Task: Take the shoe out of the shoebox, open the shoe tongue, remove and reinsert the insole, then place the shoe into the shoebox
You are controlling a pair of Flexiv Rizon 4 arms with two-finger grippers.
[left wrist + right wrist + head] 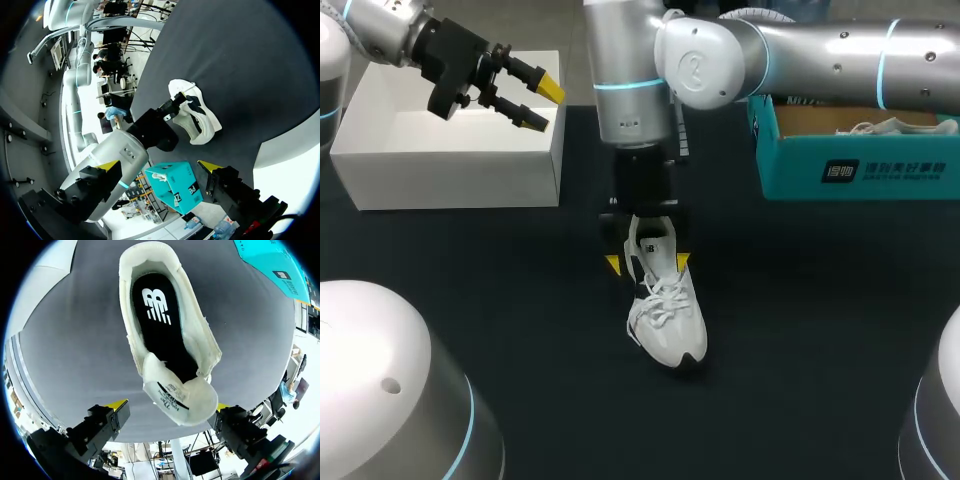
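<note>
The shoe point(667, 315) lies at frame centre, outside the shoebox point(850, 165) at upper right. Its long axis runs from heel at the upper end to toe toward the lower edge. The right gripper point(647, 263) hangs above the collar, fingers wide, straddling it with no grip apparent. The insole point(160, 325) lies directly ahead between them. The left gripper point(538, 103), also wide, sits upper left, well apart, so expect the right arm to act.

White shoe point(667, 315) with black trim, upright on the dark table point(500, 320), mid-table, toe toward the near edge. Tongue point(180, 395) pulled forward, mouth wide open. Black insole point(155, 315) with white logo flat inside. Teal shoebox point(850, 165) open at far right, well apart.
</note>
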